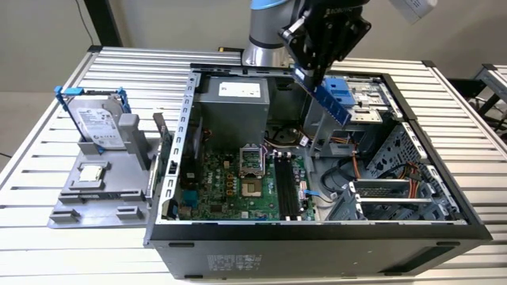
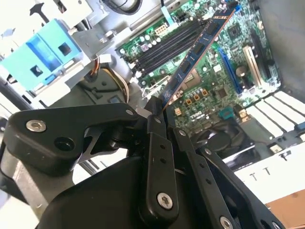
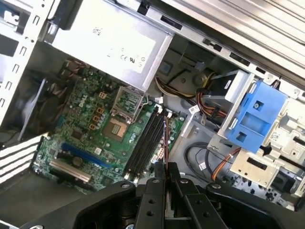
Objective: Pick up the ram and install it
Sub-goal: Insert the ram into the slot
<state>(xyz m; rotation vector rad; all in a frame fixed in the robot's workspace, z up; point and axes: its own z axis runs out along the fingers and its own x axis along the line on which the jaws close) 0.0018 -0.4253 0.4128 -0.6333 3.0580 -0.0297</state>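
Black two-finger gripper hangs over the open grey-and-black computer case, which stands on the slatted metal desk. Fingers are clamped on one end of the long, thin bluish-green ram stick. In the second wrist view the ram stick juts from the fingertips, with dark chips along its face. It is tilted and in the air, above the green motherboard and clear of the black slots. In the first wrist view the ram stick shows edge-on, at an angle to the black slots. Silver hard drive in a blue frame and small square silver chip sit on the grey holder at the exterior view's left, well apart from the case interior.
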